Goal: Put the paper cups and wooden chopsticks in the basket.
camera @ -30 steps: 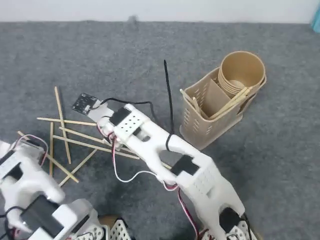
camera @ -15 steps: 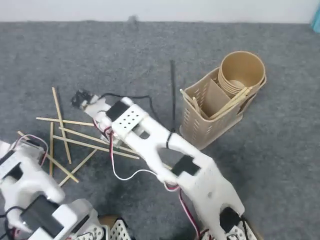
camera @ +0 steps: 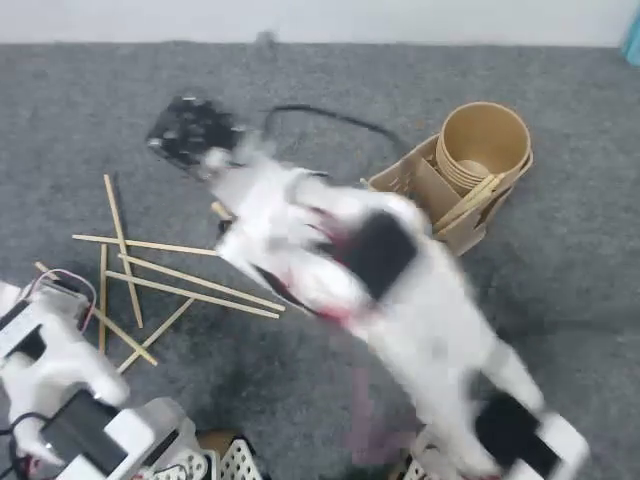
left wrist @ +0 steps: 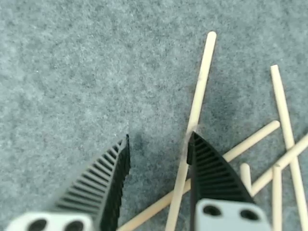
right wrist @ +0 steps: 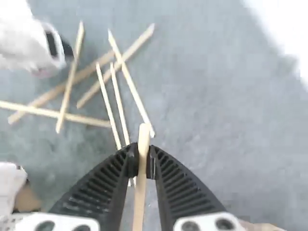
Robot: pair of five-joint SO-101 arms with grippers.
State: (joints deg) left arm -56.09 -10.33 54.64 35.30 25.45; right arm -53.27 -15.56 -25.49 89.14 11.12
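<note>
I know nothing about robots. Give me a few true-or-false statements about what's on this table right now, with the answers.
1. The right gripper is pinching a chopstick. True.
2. The left gripper is clamped on a chopstick. False: the left gripper is open above the carpet, holding nothing.
3. Paper cups sit stacked inside the basket. True.
4. Every chopstick is already in the basket. False: several loose chopsticks lie on the carpet.
</note>
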